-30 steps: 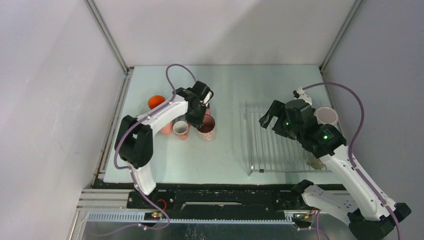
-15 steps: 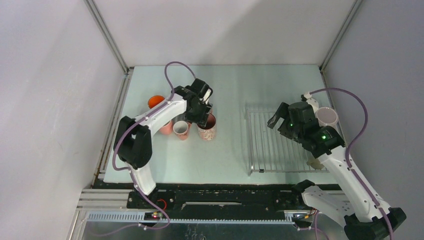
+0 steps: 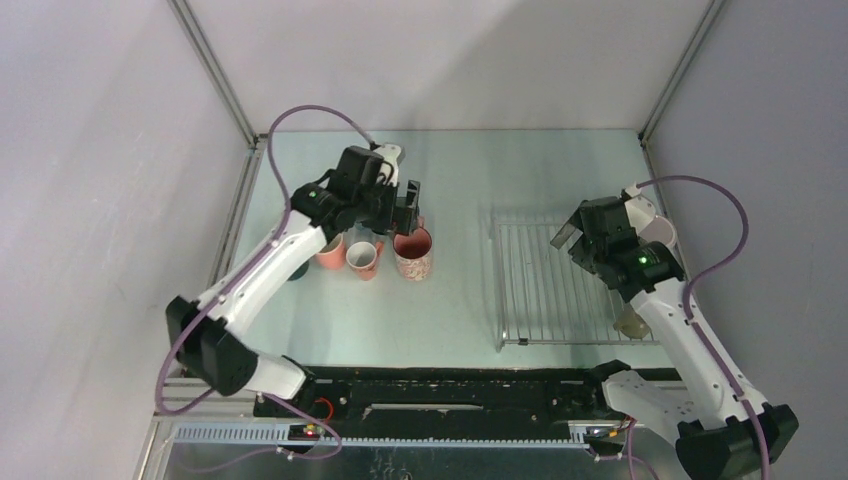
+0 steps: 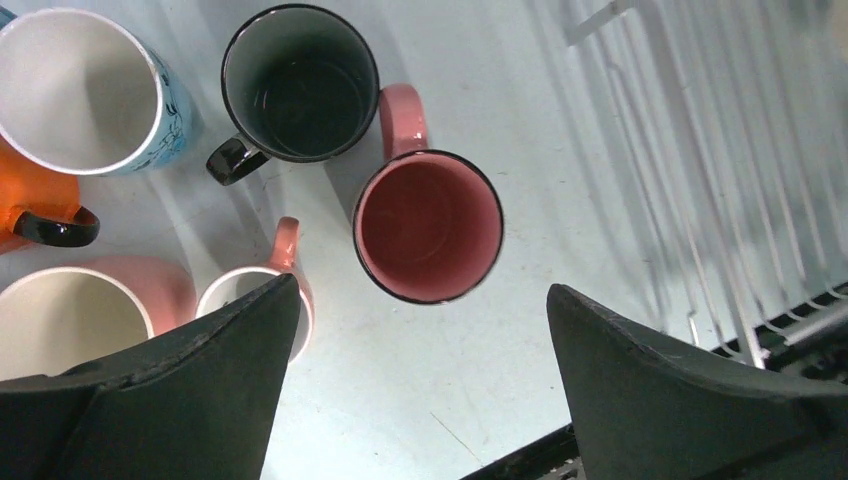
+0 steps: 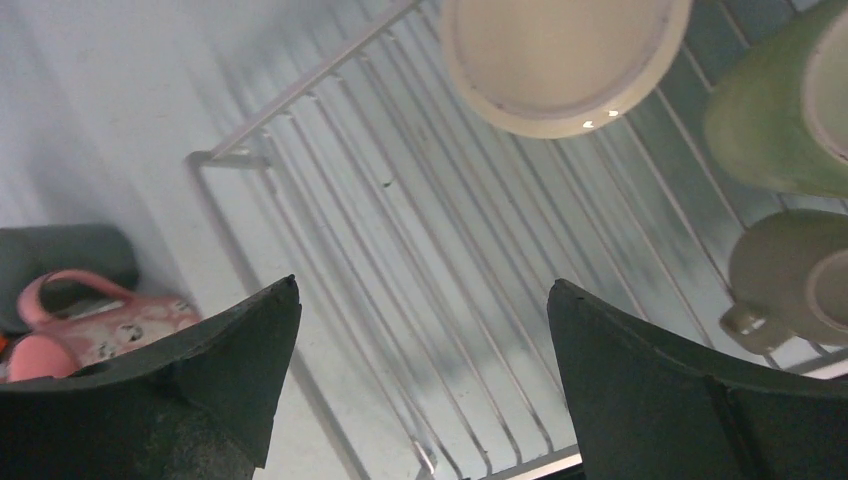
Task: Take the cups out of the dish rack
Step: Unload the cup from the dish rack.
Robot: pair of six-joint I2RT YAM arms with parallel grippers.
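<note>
The left gripper (image 4: 422,288) hangs with its fingers spread wide and nothing between them, directly above a pink-glazed ceramic mug with a dark rim (image 4: 428,225) that stands upright on the pale green table (image 4: 520,120). Other unloaded cups cluster beside it on the table's left side: a dark teal mug (image 4: 300,82), a white-lined blue mug (image 4: 80,90), an orange mug (image 4: 25,190), a pale pink mug with a cream inside (image 4: 75,312) and a small pink mug (image 4: 285,245). The right gripper (image 5: 422,284) is likewise spread and empty, over the silvery wire dish rack (image 5: 400,250). Three cups sit on the rack's right part — a lilac-rimmed cream mug (image 5: 560,60), a pale green mug (image 5: 770,120) and a beige mug (image 5: 790,270).
</note>
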